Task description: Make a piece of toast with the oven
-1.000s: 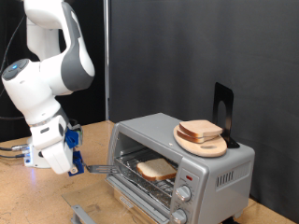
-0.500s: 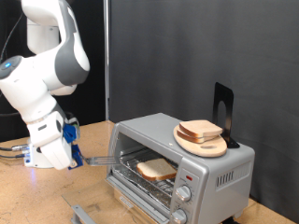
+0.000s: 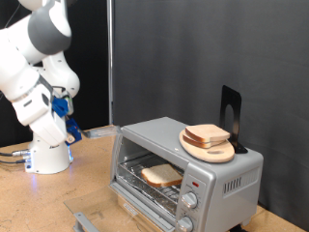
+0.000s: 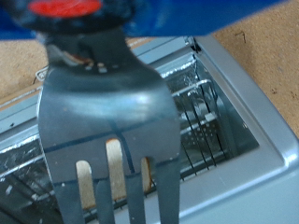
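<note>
Piece of toast (image 3: 161, 175) sits on rack inside open oven (image 3: 224, 178). Gripper (image 3: 66, 104) up at left, well apart from oven, w/ a fork-like tool (image 4: 110, 131) at it; can't tell if fingers apart or clamped.

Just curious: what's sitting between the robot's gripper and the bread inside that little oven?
In the wrist view, a slotted spatula held in the gripper hangs before the oven, partly hiding the toast.

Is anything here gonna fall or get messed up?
Maybe. The oven door hangs open with the piece of toast on the rack, so it might not brown until shut. Two more bread slices sit on a wooden plate on the oven's roof; a bump could slide them off. The pincer carries a spatula.
</note>
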Controlling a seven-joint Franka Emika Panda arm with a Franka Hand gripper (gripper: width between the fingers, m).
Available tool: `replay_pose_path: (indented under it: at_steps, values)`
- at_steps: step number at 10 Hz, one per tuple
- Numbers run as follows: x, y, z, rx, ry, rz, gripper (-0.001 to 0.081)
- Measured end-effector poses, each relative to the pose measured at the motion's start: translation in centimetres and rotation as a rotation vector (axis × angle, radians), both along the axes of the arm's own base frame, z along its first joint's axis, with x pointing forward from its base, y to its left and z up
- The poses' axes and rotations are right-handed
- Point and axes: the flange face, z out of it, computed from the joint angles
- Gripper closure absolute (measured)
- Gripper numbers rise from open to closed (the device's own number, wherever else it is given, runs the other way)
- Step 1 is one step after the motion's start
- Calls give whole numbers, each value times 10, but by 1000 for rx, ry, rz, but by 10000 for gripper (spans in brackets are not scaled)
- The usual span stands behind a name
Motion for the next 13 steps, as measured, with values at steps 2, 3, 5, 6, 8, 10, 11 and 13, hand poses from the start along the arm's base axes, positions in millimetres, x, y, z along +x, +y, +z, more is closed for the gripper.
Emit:
replay_pose_path:
  at_steps: [2, 3, 5, 6, 8, 10, 11, 13]
  values:
    - [-1, -2, 4, 10, 3, 1, 443]
    - [-2, 1, 3, 15, 10, 5, 443]
    - [-4, 16, 9, 112, 18, 17, 443]
    - [-5, 28, 15, 150, 11, 24, 443]
    - [-10, 55, 25, 178, -30, 19, 443]
    - [-15, 87, 28, 166, -79, 5, 443]
    - [-18, 103, 28, 158, -97, 5, 443]
    - [-24, 133, 29, 158, -111, 3, 443]
